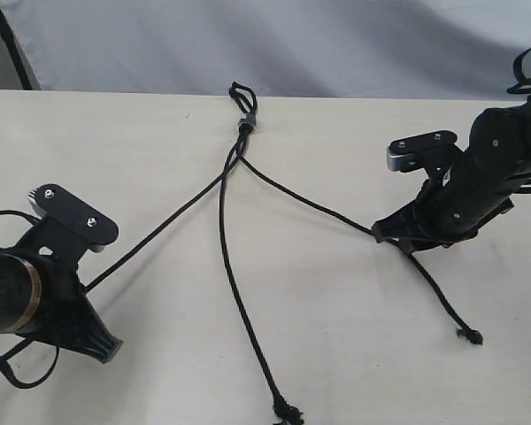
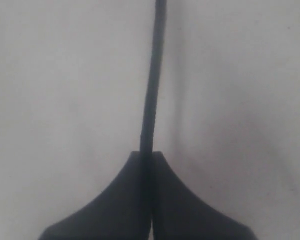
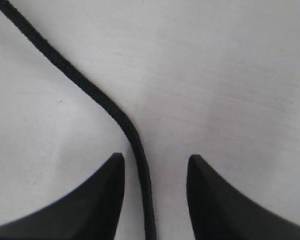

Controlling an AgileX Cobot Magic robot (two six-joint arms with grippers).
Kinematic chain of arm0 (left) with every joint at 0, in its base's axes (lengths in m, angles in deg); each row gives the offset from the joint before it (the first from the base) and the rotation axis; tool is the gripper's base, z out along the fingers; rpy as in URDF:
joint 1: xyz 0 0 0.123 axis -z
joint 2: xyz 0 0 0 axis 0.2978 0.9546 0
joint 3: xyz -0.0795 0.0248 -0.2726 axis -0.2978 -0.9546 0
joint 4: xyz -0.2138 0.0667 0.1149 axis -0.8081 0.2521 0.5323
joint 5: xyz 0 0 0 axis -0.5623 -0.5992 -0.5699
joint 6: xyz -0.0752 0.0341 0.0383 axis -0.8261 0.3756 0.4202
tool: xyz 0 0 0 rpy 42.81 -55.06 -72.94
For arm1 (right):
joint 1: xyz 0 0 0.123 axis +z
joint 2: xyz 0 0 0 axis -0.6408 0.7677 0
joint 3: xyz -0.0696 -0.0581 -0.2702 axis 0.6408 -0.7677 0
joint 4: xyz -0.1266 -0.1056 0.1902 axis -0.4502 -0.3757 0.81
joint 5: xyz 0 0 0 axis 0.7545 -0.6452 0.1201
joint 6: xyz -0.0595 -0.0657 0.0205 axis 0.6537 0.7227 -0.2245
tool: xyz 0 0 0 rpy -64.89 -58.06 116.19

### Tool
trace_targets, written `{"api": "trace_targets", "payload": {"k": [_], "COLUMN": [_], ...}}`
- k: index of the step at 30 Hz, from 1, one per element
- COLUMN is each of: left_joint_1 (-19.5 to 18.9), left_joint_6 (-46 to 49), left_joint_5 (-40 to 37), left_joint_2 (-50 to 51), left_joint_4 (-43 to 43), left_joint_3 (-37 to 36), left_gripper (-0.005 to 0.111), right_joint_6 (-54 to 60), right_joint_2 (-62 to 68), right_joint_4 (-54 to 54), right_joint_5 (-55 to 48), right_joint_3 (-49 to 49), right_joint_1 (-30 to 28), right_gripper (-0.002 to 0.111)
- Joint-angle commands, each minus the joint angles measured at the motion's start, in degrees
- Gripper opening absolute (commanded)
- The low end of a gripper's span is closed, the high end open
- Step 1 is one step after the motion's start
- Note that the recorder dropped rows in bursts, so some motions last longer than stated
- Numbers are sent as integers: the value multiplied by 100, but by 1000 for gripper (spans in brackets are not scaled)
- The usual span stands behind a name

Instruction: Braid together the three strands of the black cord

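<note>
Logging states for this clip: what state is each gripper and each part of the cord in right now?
left gripper: shut on the left strand.
right gripper: open, the right strand passing unclamped between its jaws.
left strand: drawn straight.
middle strand: slack on the table, held by nothing.
right strand: lying on the table.
black cord: braided only just below the grey band.

black cord (image 1: pixel 240 144): matte black, woven | band (image 1: pixel 246 121): grey | table (image 1: pixel 336 354): pale cream | backdrop (image 1: pixel 292 44): grey

Pale tabletop (image 1: pixel 142 133) — grey cloth backdrop (image 1: pixel 336 44)
</note>
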Motion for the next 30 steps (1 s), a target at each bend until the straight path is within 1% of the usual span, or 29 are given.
{"api": "trace_targets", "payload": {"k": [1,6,9,12,15,18,20,23,27,30], "left_joint_1": [-14,-14,-14,-14,-14,-14,-14,-14,-14,-14], "left_joint_6": [-293,-349,-349,-349,-427,-536,-804,-1222,-1338,-1402], "left_joint_5": [126,151,229,237,127,-281,-572,-784,-1032,-1032], "left_joint_2": [356,591,587,587,565,388,175,-186,-619,-822], "left_joint_4": [43,79,148,160,160,160,281,514,514,587], "left_joint_3": [-11,-11,-11,-1,-1,-1,-1,-11,-11,-166], "left_gripper": [9,42,53,56,56,56,56,56,56,56], "right_joint_6": [-5,43,67,67,67,56,56,56,41,41], "right_joint_2": [-70,-435,-765,-1025,-1076,-992,-964,-896,-668,-367], "right_joint_4": [19,328,397,397,397,471,553,568,603,603], "right_joint_5": [-199,-648,-663,-811,-1048,-1287,-1328,-1295,-1272,-1163], "right_joint_3": [60,221,211,211,211,200,191,179,179,179], "right_joint_1": [-12,46,354,882,1557,2174,2619,3200,3806,4077], "right_gripper": [40,40,40,40,40,40,40,40,40,40]}}
